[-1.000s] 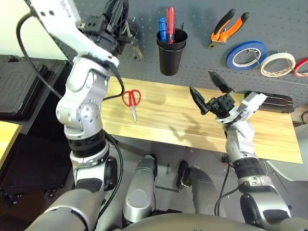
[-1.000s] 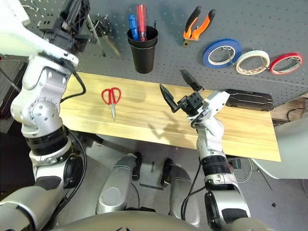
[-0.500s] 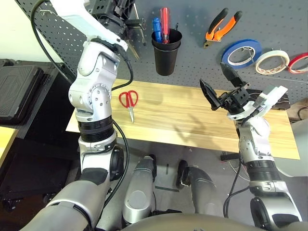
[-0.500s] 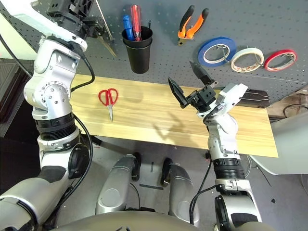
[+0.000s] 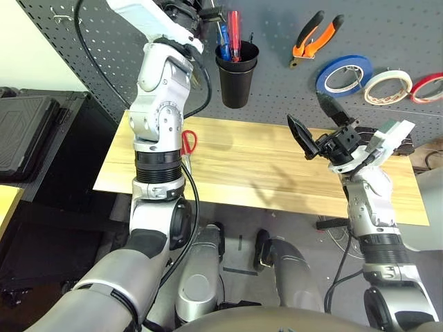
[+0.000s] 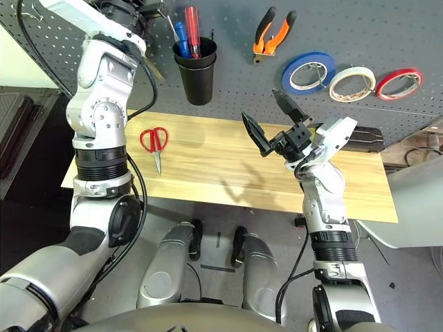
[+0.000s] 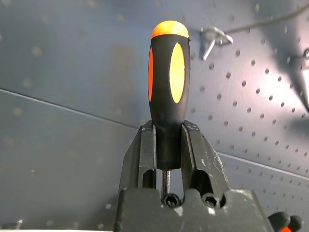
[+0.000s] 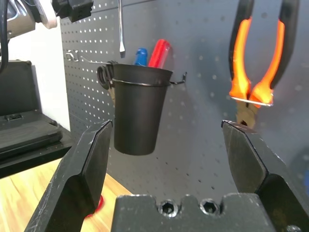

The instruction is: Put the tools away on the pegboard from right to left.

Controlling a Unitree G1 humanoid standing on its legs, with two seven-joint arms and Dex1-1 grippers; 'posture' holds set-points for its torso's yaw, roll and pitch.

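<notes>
The right gripper (image 6: 271, 123) hangs with its fingers spread wide and empty over the middle of the table (image 6: 208, 180). The red-handled scissors (image 6: 156, 142) lie near the table's left end. Farther back, the left gripper (image 7: 164, 154) clamps the screwdriver (image 7: 166, 87), its shaft pointing down, it seems just left of the black cup (image 8: 137, 108) on the pegboard (image 6: 235, 83).
</notes>
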